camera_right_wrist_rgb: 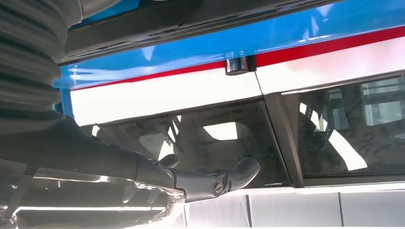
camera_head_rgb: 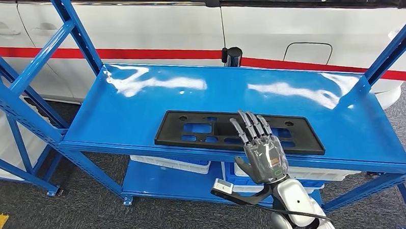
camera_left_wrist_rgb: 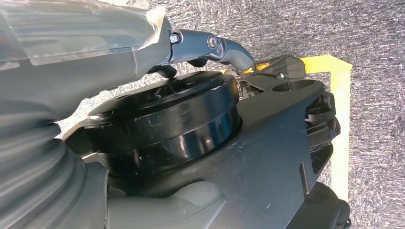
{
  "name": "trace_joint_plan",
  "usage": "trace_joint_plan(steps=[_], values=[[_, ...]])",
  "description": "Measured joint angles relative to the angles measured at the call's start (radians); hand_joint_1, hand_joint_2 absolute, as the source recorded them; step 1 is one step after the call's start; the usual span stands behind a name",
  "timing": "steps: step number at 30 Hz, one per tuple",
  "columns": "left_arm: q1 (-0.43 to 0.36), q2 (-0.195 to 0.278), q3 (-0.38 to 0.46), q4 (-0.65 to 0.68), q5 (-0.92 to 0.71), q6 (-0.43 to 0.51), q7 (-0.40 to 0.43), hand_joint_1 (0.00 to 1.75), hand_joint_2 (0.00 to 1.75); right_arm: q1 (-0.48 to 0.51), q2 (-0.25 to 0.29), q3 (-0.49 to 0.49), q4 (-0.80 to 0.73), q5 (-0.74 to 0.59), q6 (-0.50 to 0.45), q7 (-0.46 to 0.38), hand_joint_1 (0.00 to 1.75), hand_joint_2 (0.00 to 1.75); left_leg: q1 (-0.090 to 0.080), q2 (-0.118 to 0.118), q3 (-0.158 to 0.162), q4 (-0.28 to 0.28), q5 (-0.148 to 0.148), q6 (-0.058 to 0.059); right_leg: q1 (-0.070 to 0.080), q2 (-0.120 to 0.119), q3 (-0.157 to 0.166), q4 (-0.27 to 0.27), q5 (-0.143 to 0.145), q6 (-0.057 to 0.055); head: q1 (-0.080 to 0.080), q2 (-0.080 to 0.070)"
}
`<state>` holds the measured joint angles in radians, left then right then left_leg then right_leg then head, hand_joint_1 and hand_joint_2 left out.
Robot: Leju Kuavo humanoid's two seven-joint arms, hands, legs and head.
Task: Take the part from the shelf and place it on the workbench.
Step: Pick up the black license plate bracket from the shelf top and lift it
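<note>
Part: a flat black plate (camera_head_rgb: 232, 131) with cut-outs, lying lengthwise near the front edge of the blue shelf (camera_head_rgb: 139, 104), midway along its length.
My right hand (camera_head_rgb: 263, 155): raised at the front edge, fingers (camera_head_rgb: 249, 124) straight and spread over the part — nothing in them.
My left hand (camera_left_wrist_rgb: 86, 52): hanging over grey carpet; I cannot tell how its fingers lie.
Behind the shelf: a white car (camera_head_rgb: 300, 24) with a red stripe.
</note>
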<state>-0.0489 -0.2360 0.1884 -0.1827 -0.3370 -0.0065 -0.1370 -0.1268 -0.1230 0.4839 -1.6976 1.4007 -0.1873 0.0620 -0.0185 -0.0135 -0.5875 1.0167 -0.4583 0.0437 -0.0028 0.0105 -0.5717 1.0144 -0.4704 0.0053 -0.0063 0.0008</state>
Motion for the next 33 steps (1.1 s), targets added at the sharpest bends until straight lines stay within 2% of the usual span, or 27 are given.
trace_joint_plan(steps=[13,33], values=[[0.000,-0.001,0.000,0.000,0.000,-0.003,-0.002,0.00,1.75,-0.111,0.059,0.044,0.172,-0.027,0.000,-0.004,0.00,1.75,0.000,0.000,0.000,0.000,0.000,0.000,0.000,0.000,0.000,0.000,0.000,0.000,0.000,0.000],[0.000,-0.001,0.000,0.000,-0.008,-0.012,-0.002,0.00,1.75,-0.137,0.083,0.062,0.259,-0.033,-0.004,0.009,0.00,1.75,0.000,0.000,0.000,0.000,0.000,0.000,0.000,0.000,0.000,0.000,0.000,0.000,0.000,0.000]])
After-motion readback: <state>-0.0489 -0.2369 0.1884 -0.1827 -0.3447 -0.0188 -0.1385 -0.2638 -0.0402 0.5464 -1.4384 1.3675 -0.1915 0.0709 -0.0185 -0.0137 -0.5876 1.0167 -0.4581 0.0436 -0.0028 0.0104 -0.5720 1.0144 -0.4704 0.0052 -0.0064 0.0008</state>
